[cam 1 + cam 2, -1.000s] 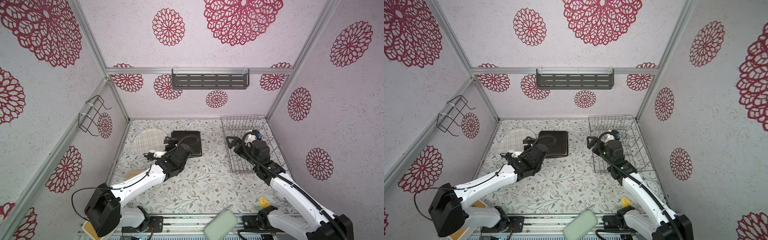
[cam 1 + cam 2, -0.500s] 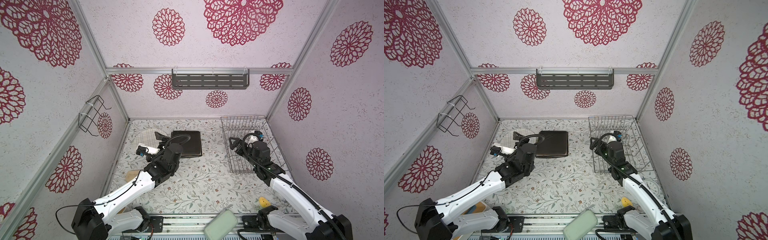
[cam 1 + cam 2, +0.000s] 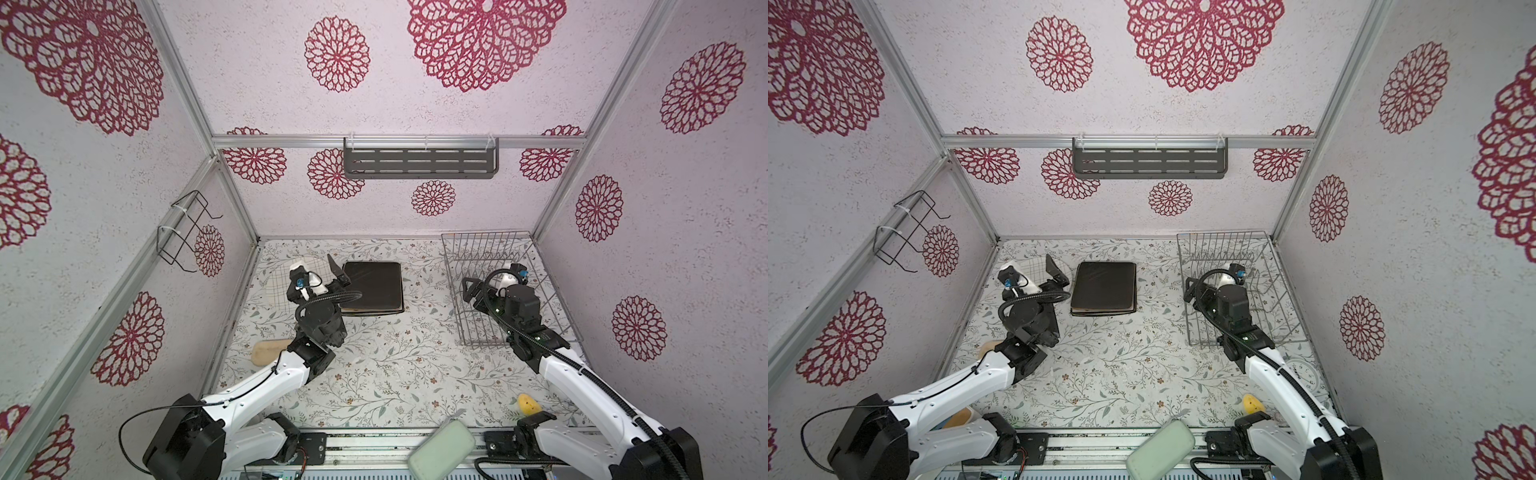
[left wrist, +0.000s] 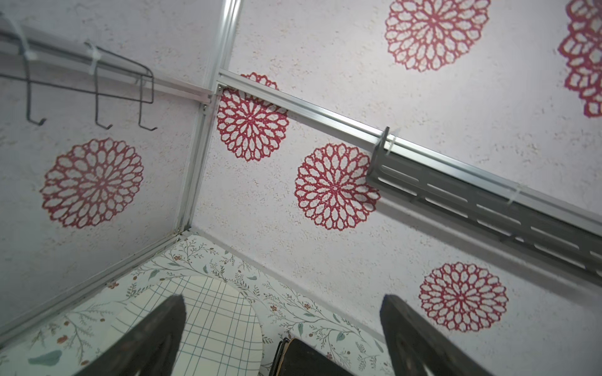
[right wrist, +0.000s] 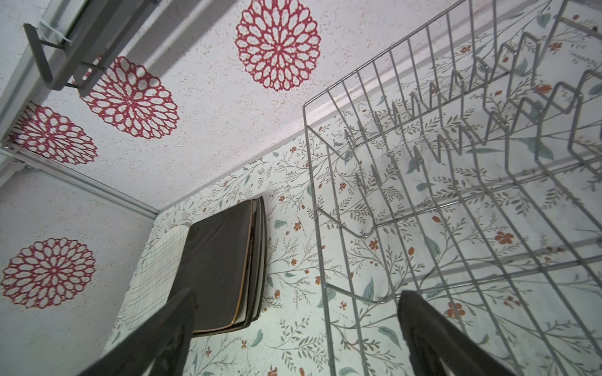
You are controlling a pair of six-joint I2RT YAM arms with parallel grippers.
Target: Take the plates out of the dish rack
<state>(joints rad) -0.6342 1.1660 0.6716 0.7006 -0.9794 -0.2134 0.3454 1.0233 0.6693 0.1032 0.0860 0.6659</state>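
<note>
The dish rack (image 3: pixel 490 344) (image 3: pixel 1225 249) (image 5: pixel 456 201), a silver wire basket at the back right, holds no plates. A stack of rounded-square plates (image 3: pixel 374 286) (image 3: pixel 1104 289) (image 5: pixel 218 260) with a dark brown one on top lies flat at the back middle. The round cream grid plate (image 3: pixel 276 286) (image 3: pixel 1034 266) (image 4: pixel 211 322) lies flat to its left. My left gripper (image 3: pixel 322 270) (image 4: pixel 283 299) hangs open and empty above the gap between the grid plate and the stack. My right gripper (image 3: pixel 478 286) (image 5: pixel 296 293) is open and empty over the rack's left rim.
A dark grey slotted shelf (image 3: pixel 419 162) hangs on the back wall and a black wire holder (image 3: pixel 183 232) on the left wall. A tan pad (image 3: pixel 270 351) lies front left, a yellow piece (image 3: pixel 525 405) front right, a pale green block (image 3: pixel 440 451) at the front edge.
My left gripper has risen higher and tipped up, with the arm drawn back. The right gripper has edged slightly toward the rack.
</note>
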